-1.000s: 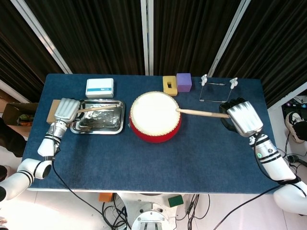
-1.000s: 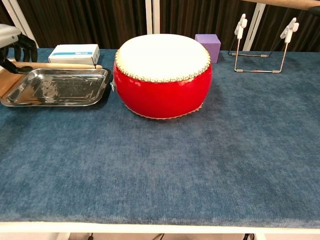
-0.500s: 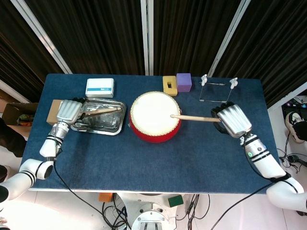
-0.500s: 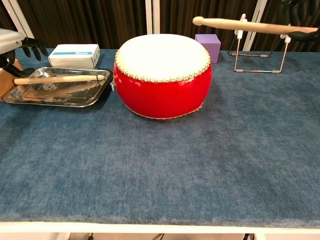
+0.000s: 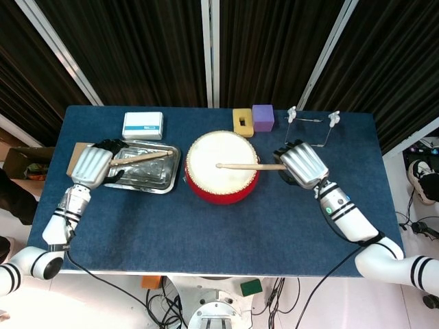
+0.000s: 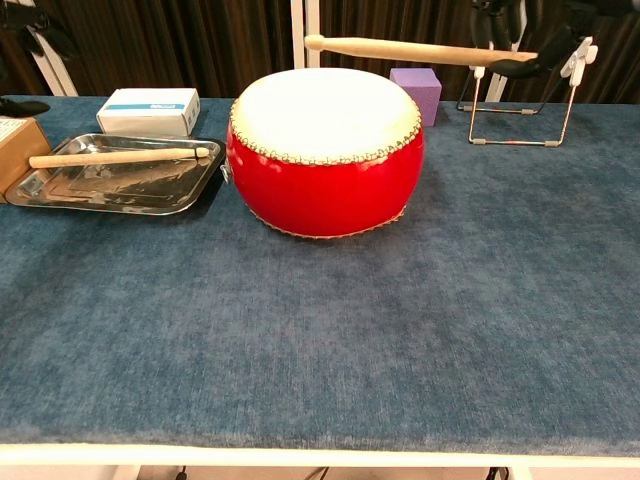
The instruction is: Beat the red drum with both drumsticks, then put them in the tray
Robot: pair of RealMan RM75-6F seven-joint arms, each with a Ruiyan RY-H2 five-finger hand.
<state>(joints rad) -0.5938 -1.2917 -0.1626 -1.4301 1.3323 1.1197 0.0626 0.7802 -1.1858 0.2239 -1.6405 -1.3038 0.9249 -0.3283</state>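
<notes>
The right hand [image 5: 300, 164] grasps a drumstick [image 6: 420, 49] level above the red drum [image 6: 325, 150], carrying it toward the tray [image 6: 110, 188] at nine o'clock. The left hand [image 5: 92, 166] hovers released; its drumstick [image 6: 118, 156] lies across the tray.

We are seeing the red drum [image 5: 221, 168] sitting upright mid-table, white skin up. One wooden stick [image 6: 118, 156] is lying across the steel tray [image 6: 110, 192]; the other [image 6: 415, 50] is hovering level above the drum.
</notes>
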